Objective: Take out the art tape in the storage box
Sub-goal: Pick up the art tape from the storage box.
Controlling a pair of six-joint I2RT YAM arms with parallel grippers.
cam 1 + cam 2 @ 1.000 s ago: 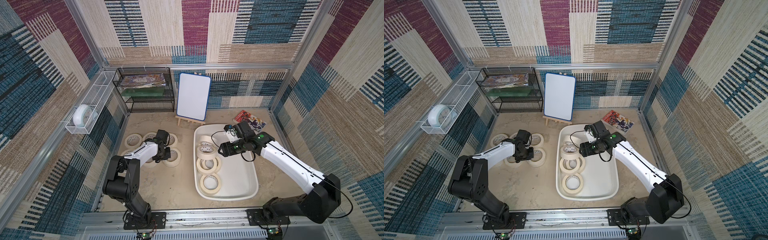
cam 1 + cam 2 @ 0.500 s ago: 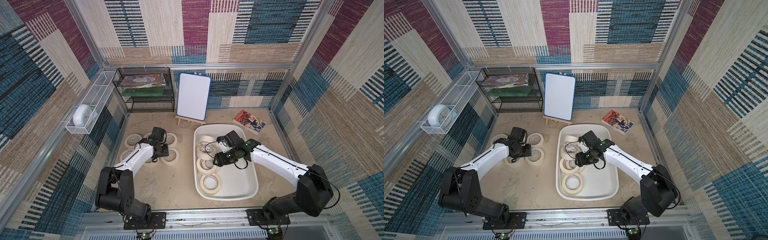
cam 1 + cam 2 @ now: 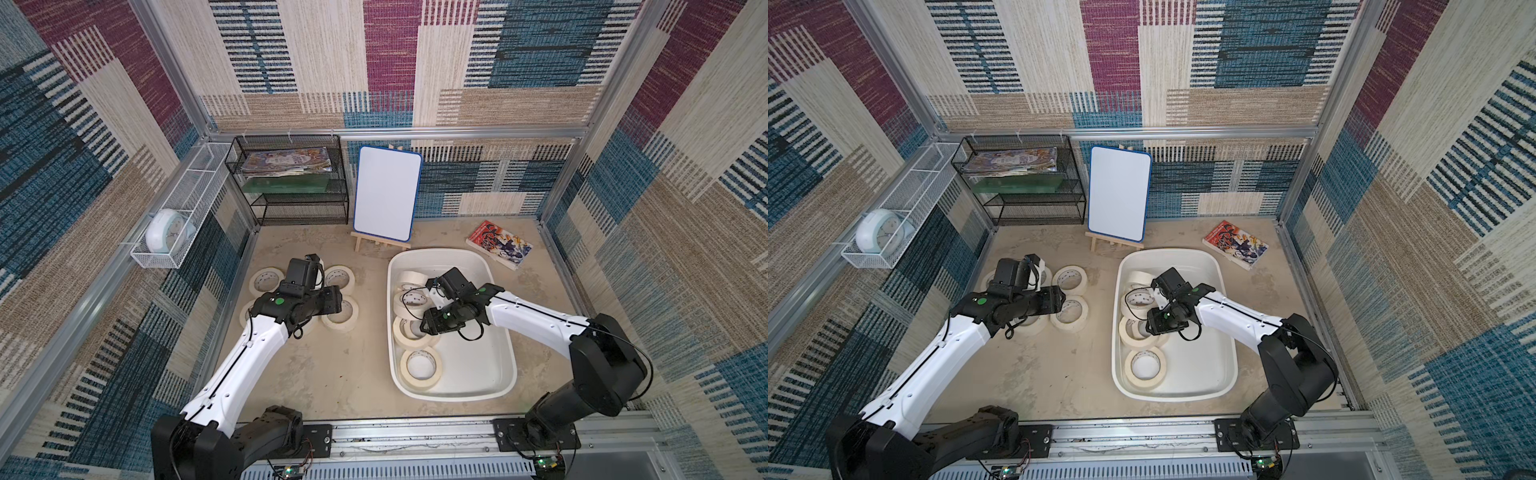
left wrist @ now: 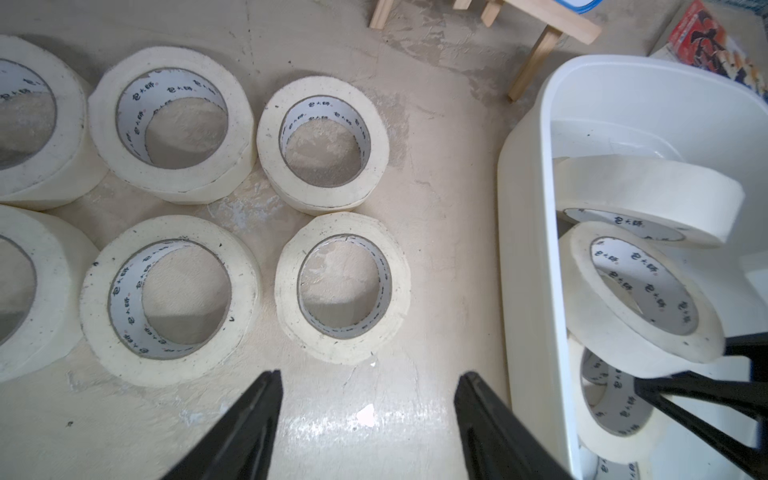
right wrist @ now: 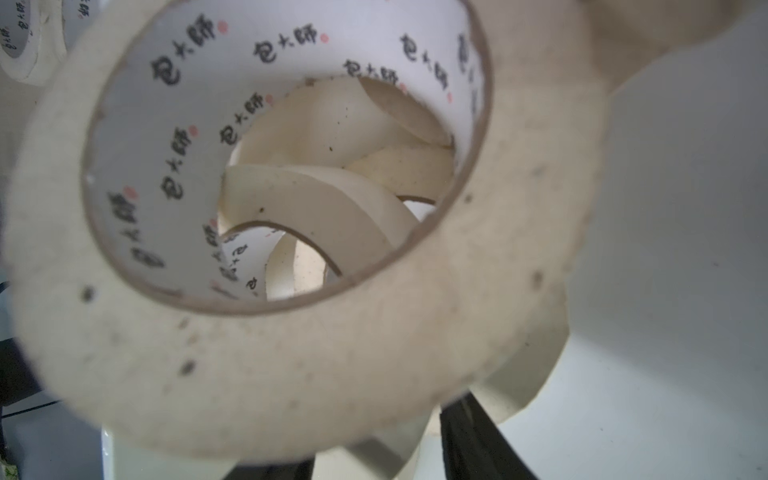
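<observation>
Art tape point(image 4: 286, 291) on counter point(image 4: 449, 249) lies near left jaws, apart, empty; right jaws straddle a roll point(image 5: 291, 374) in storage box point(image 3: 473, 365), grip unclear.

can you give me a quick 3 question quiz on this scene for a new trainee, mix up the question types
1. True or false: the left gripper is shut.
2. The right gripper reaches into: A the storage box; B the black rack; C the book.
3. What sits in the white wire basket?
Key: 1 false, its jaws stand apart over the table. 2 A. 3 a clock.
</observation>
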